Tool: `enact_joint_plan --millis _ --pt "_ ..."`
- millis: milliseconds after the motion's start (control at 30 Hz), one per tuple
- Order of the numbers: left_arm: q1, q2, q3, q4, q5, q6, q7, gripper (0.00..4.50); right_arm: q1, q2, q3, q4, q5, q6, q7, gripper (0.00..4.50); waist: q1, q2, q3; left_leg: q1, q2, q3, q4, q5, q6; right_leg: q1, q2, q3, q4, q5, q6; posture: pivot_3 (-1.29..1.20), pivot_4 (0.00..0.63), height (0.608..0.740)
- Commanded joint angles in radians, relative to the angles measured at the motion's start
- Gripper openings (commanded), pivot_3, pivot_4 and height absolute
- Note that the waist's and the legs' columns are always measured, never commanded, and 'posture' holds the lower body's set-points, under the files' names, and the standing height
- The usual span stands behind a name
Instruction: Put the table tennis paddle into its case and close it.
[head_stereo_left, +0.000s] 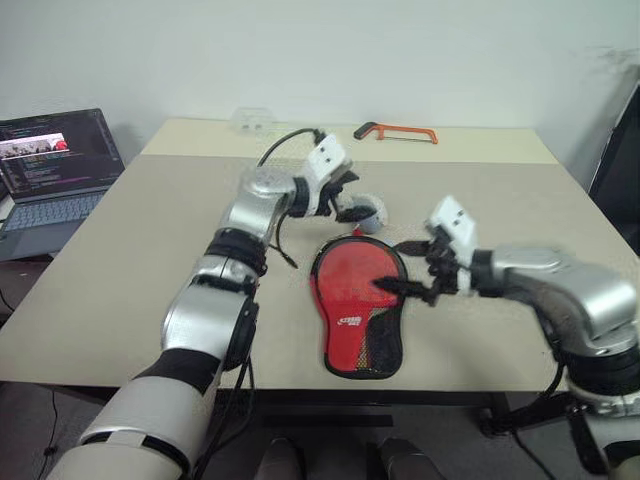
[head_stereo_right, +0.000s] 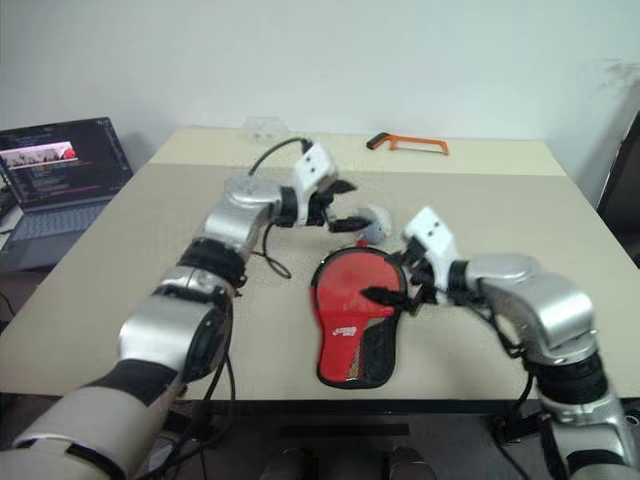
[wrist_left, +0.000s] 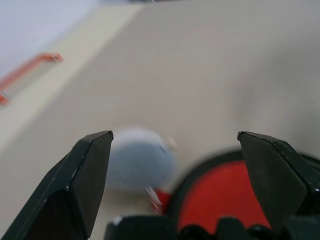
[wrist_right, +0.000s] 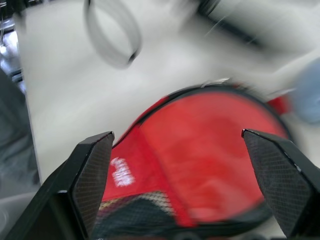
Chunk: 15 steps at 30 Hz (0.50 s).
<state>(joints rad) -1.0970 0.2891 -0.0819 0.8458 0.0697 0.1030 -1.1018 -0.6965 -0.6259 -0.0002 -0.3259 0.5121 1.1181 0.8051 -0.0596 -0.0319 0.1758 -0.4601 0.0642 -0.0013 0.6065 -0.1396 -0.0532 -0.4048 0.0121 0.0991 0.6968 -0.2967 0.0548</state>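
Note:
The case (head_stereo_left: 357, 305) lies flat on the table (head_stereo_left: 130, 260) near the front edge. Its red side with white lettering faces up, and its black mesh neck points toward me. The table tennis paddle is hidden. My left gripper (head_stereo_left: 352, 198) hovers open just beyond the case's round end, with nothing between its fingers. In the left wrist view the case's red top (wrist_left: 220, 200) sits below the open fingers. My right gripper (head_stereo_left: 398, 268) hangs open over the case's right edge and holds nothing. The right wrist view looks down on the red face (wrist_right: 200, 150).
A pale round object (head_stereo_left: 372, 212) sits beside the case's far end, close under the left gripper. An orange-framed hacksaw (head_stereo_left: 396, 132) lies at the table's far side, with a clear plastic item (head_stereo_left: 250, 120) at the far left. An open laptop (head_stereo_left: 55, 170) stands off the table's left side.

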Motion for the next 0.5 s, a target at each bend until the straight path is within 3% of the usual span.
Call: enact_joint_plan --millis 33,267,500 --pt "0.140 -0.009 -0.029 -0.268 -0.058 0.125 -0.018 4.35 -0.060 -0.028 -0.026 0.155 -0.054 -0.100 -0.019 4.50 0.000 0.000 0.000 0.000 0.000 0.000 0.001 0.000 0.000 0.000 0.000 0.000 0.000 0.000 0.000 0.00 0.150 0.740" --pt "0.437 -0.072 -0.086 -0.614 -0.079 0.335 0.123 4.35 -0.349 0.182 -0.084 0.700 -0.222 -0.252 -0.388 4.50 -0.003 0.001 0.001 0.001 0.000 0.001 0.002 0.001 0.001 0.000 0.000 0.002 0.001 0.001 -0.001 0.00 0.150 0.740" --pt "0.537 -0.120 -0.103 -0.742 -0.091 0.454 0.282 4.35 -0.490 0.368 -0.068 1.066 -0.301 -0.503 -0.485 4.50 0.000 0.002 0.001 0.001 0.000 0.001 0.002 0.001 0.001 0.000 0.000 0.002 0.001 0.003 -0.004 0.00 0.150 0.740"
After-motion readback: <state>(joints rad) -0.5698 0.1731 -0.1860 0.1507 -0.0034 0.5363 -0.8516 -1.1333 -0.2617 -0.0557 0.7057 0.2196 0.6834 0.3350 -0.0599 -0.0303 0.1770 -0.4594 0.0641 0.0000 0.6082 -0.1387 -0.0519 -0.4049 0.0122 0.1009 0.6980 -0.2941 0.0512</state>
